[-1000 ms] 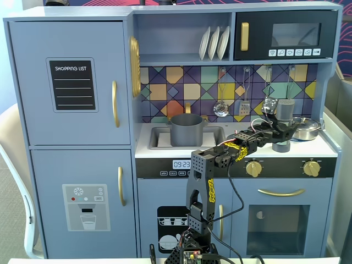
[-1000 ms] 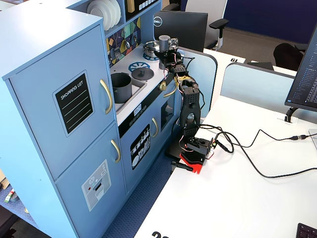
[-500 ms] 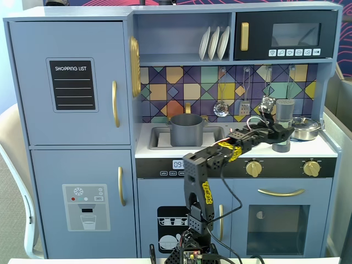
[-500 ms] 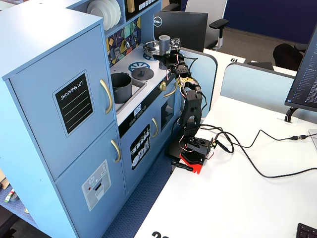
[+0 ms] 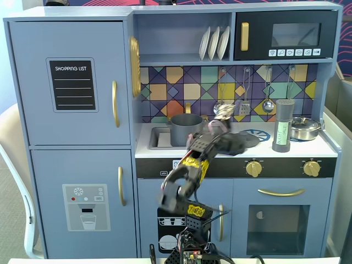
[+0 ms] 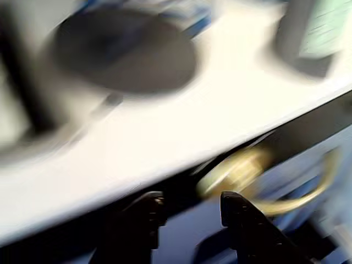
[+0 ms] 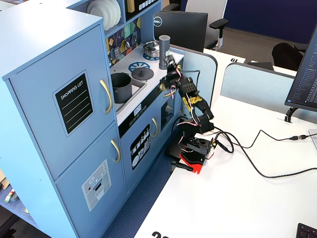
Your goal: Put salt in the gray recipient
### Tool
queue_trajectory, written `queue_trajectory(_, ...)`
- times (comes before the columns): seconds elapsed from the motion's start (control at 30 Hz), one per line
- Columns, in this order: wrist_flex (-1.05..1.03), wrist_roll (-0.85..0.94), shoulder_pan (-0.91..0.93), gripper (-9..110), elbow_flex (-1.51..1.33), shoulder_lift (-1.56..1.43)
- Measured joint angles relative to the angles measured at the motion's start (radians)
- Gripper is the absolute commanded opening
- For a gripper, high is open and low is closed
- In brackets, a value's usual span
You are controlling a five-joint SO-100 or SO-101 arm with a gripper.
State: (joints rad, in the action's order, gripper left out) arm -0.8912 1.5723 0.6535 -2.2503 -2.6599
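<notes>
The salt (image 5: 283,125), a tall slim gray shaker with a pale green label, stands on the toy kitchen's counter at the right, next to the shiny steel pan (image 5: 305,127). It shows blurred at the wrist view's top right (image 6: 313,33) and in a fixed view (image 7: 164,51). The gray recipient (image 5: 185,129), a matte pot, sits in the sink at the left (image 7: 121,87). My gripper (image 6: 190,201) is open and empty, with its jaws apart. It hovers at the counter's front edge, between pot and salt (image 5: 219,125) (image 7: 171,65).
A flat gray lid (image 6: 126,52) lies on the counter by the burner (image 5: 246,138). Gold knobs (image 6: 236,173) and a gold oven handle (image 5: 280,192) sit on the front below. Utensils hang on the back wall (image 5: 245,104). Cables trail over the white desk (image 7: 257,168).
</notes>
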Motion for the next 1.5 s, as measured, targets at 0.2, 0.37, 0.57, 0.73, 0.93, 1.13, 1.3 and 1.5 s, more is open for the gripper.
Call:
queue_trajectory(0.2, -0.23, 0.002, -0.29, 0, -0.204, -0.253)
queue_trajectory(0.37, -0.337, 0.031, -0.468, 0, -0.336, -0.402)
queue_trajectory(0.57, -0.351, 0.038, -0.529, 0, -0.545, -0.485)
queue_trajectory(0.73, -0.344, 0.034, -0.56, 0, -0.709, -0.54)
queue_trajectory(0.93, -0.341, -0.003, -0.594, 0, -0.822, -0.548)
queue_trajectory(1.13, -0.368, -0.055, -0.638, 1, -0.864, -0.548)
queue_trajectory(1.3, -0.407, -0.107, -0.652, 1, -0.867, -0.548)
queue_trajectory(1.5, -0.419, -0.124, -0.672, 3, -0.867, -0.554)
